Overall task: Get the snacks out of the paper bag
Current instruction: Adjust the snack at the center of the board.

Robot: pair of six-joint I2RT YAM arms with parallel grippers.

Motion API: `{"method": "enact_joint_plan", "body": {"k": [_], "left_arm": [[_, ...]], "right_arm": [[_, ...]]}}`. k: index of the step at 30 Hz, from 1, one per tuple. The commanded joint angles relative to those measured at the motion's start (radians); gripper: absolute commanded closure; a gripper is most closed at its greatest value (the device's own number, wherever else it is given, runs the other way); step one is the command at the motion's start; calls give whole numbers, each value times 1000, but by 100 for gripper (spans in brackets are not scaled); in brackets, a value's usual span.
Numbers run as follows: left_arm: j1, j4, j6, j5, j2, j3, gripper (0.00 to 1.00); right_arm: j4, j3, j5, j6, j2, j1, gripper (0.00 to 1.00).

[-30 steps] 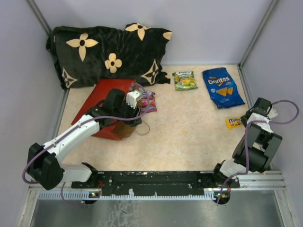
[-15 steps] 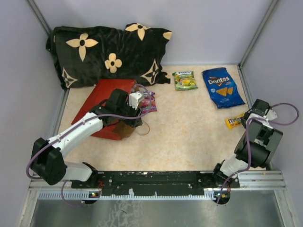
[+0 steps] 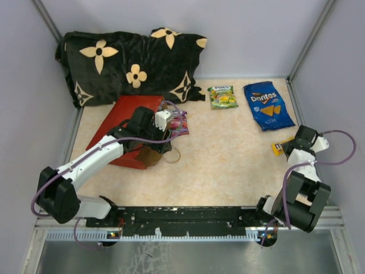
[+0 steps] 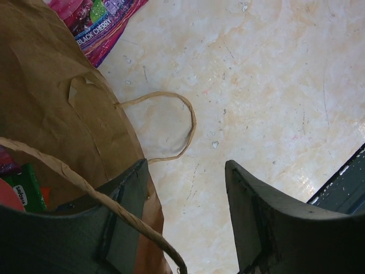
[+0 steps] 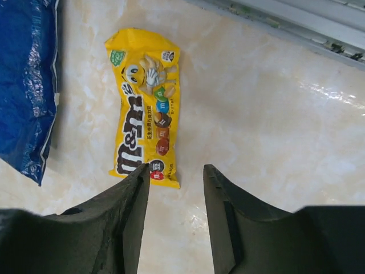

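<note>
The red paper bag (image 3: 126,121) lies on its side at the left, its brown inside (image 4: 51,114) facing my left wrist camera. My left gripper (image 3: 164,130) hangs open at the bag's mouth (image 4: 188,171), one finger (image 4: 128,200) against the rim with a cord handle (image 4: 174,123) beyond it. A purple pouch (image 3: 181,123) lies just outside the mouth, and a green packet (image 4: 21,191) shows inside. A green pouch (image 3: 222,97) and the blue Doritos bag (image 3: 268,105) lie at the back right. The yellow M&M's packet (image 5: 145,114) lies flat on the table just past my open, empty right gripper (image 5: 175,171).
A black flower-patterned pillow (image 3: 125,63) fills the back left, touching the bag. Grey walls close in the left, back and right sides; a metal rail (image 5: 296,17) runs along the right edge near the M&M's packet. The arm mounting rail (image 3: 188,217) spans the near edge.
My right gripper has opened and the M&M's packet now lies free on the table; that wrist shifted slightly nearer. My left gripper opened a little more at the bag's mouth.
</note>
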Motion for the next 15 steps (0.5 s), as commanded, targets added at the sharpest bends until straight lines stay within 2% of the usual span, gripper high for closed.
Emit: {"method": "enact_joint_plan", "body": {"k": [1,15], "left_arm": [[-7,-6,10,-17,-43,19,36],[-7,7,16,-57,-69,-1,34]], "right_arm": [[47,25,-13,36,59,16,56],[172,112,-12,79,289,41,68]]}}
